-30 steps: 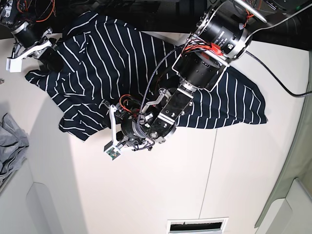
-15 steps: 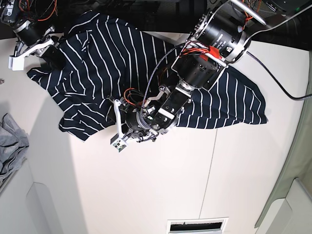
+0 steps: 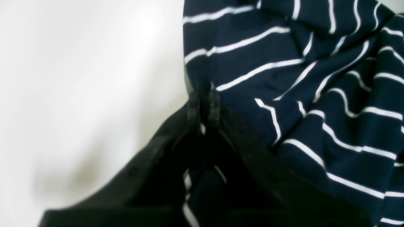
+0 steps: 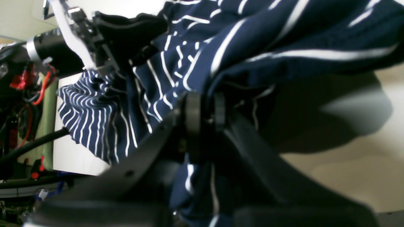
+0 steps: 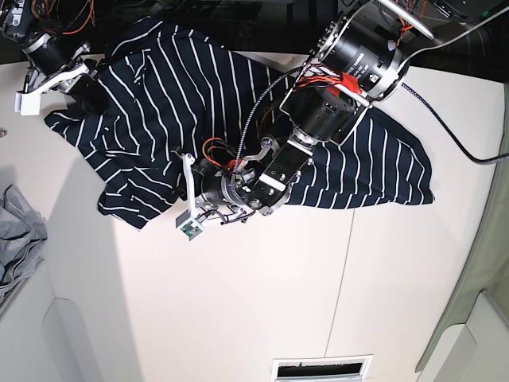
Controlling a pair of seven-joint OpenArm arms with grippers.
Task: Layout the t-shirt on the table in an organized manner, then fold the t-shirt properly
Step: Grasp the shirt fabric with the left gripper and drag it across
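T-shirt [image 5: 223, 95] lies bunched near the far edge of the table [image 5: 254, 318], stripes running several ways. Right hand [image 4: 205, 108] pinches a gathered fold toward the far-left corner; left hand [image 3: 203, 113] pinches the near hem at mid-shirt. Layout looks partial; flattening and all folding appear left. Table: white, smooth, thin dark seam. Grey cloth [image 5: 17, 239] at left edge. Room: greenish strip along right side.

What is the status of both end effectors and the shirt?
Both end effectors, left and right, shut on dark navy white-striped fabric shirt. Shirt rumpled, unfolded. Left arm covers its middle.
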